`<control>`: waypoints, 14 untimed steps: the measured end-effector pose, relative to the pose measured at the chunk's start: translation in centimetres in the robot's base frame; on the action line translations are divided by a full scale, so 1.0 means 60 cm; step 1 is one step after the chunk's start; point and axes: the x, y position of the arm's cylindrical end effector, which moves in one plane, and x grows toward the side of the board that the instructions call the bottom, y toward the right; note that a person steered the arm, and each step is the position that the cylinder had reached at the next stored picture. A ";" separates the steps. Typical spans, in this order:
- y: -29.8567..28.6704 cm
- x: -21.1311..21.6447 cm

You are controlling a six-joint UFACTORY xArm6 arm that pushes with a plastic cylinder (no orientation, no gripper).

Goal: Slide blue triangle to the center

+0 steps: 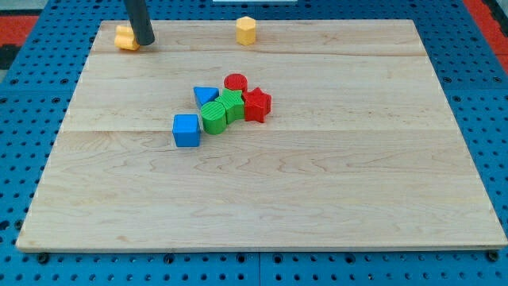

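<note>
The blue triangle (205, 95) lies near the board's middle, at the upper left of a tight cluster. It touches a green block (231, 104) to its right, and a green cylinder (213, 117) lies just below it. A red cylinder (235, 83) and a red star (256, 104) sit on the cluster's right side. A blue cube (186, 129) lies at the cluster's lower left. My tip (144, 42) is at the view's top left, far from the blue triangle, right beside a yellow block (125, 37).
A yellow hexagonal block (247, 30) stands near the top edge, right of my tip. The wooden board (262, 191) rests on a blue pegboard; a red surface shows at the top corners.
</note>
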 end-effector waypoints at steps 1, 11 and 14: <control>0.043 0.004; 0.277 0.287; 0.329 0.295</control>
